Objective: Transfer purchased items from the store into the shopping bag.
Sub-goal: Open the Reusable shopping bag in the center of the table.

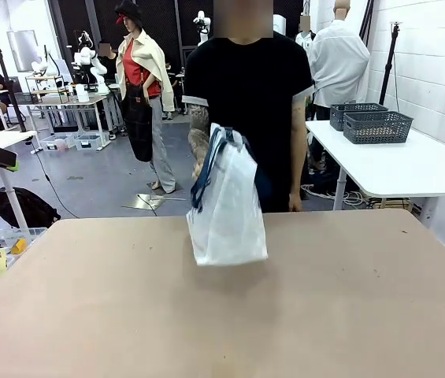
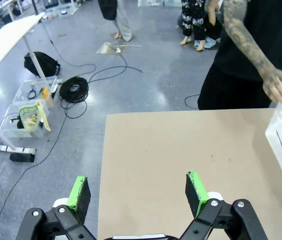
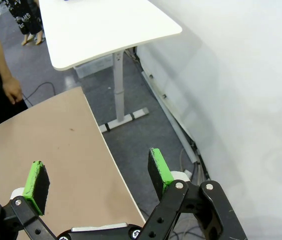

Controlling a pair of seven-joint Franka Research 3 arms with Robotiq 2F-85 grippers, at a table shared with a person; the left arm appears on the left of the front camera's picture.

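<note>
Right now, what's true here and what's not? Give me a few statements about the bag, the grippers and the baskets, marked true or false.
1. The person's hand holds the bag by its handles. True.
2. The left gripper grips the bag. False: it is open and empty.
3. The right gripper is open. True.
4. The baskets stand on the brown table. False: they stand on the white table beyond it.

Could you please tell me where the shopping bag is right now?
In the front view the shopping bag is over the far middle of the table, held up by its handles in the person's hand.
</note>
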